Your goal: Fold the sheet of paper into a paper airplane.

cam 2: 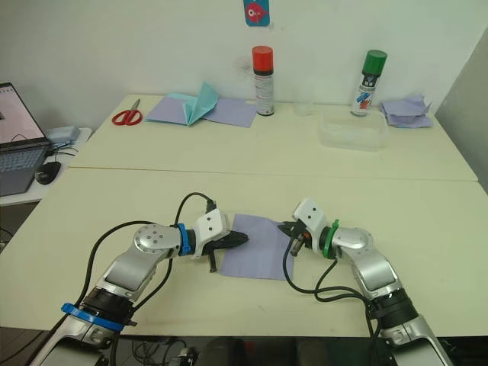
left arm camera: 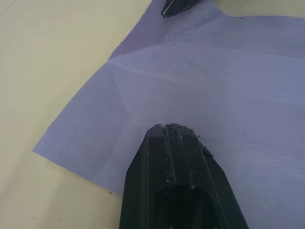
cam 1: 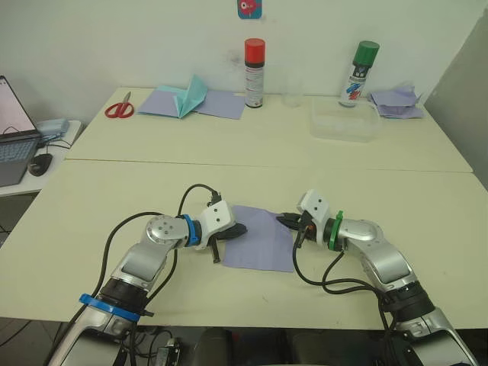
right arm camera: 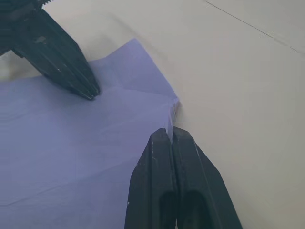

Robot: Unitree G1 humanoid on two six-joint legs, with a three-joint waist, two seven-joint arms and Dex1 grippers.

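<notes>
So from my seat: the big cream-coloured table [cam 1: 252,152] takes up most of the head views, and the thin pale lavender sheet of paper [cam 1: 263,238] lies flat on it right between my two grippers, creases visible across it.

My left gripper [cam 1: 240,229] has its two black fingers pressed together, tip resting on the left side of the sheet, pointing toward the right gripper. In the left wrist view those closed fingers [left arm camera: 178,157] sit on top of the paper, not clamping any edge as far as I can tell.

My right gripper [cam 1: 288,222] is at the sheet's far right corner, fingers squeezed together, and in the right wrist view the corner of the paper is pinched between the tips and lifted slightly off the table.

Well beyond both grippers, at the back of the table: a clear plastic tray [cam 1: 345,126], flat lavender sheets with a folded teal paper shape [cam 1: 191,97], a crumpled lavender paper heap [cam 1: 396,101], a red-capped spray can [cam 1: 254,73], a green-capped spray can [cam 1: 360,73], and red-handled scissors [cam 1: 120,108]. A laptop [cam 1: 14,145] sits far off to the left gripper's side.
</notes>
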